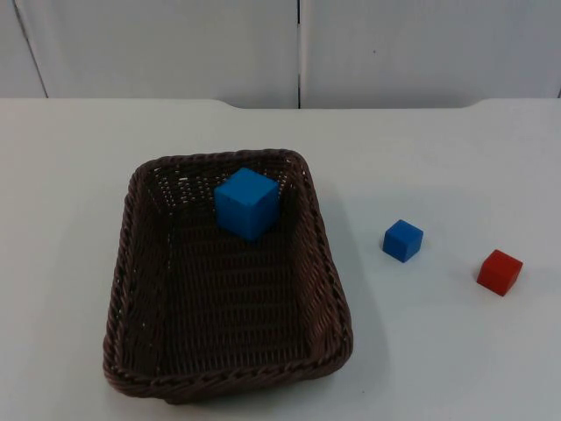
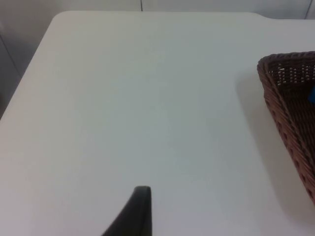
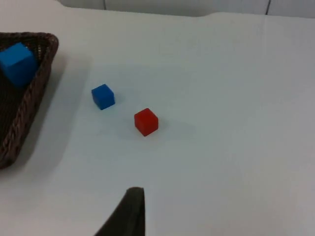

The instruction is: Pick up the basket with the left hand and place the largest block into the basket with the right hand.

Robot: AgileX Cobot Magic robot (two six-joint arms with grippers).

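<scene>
A dark brown wicker basket rests on the white table, left of centre in the top view. The largest block, a blue cube, lies inside it against the far wall; the right wrist view also has this cube in the basket. My left gripper hangs over bare table, well apart from the basket's corner. My right gripper hovers over the table, short of the red cube and holding nothing.
A small blue cube and a small red cube sit on the table to the right of the basket. The small blue cube lies between the basket and the red one. A grey partition wall closes the far edge.
</scene>
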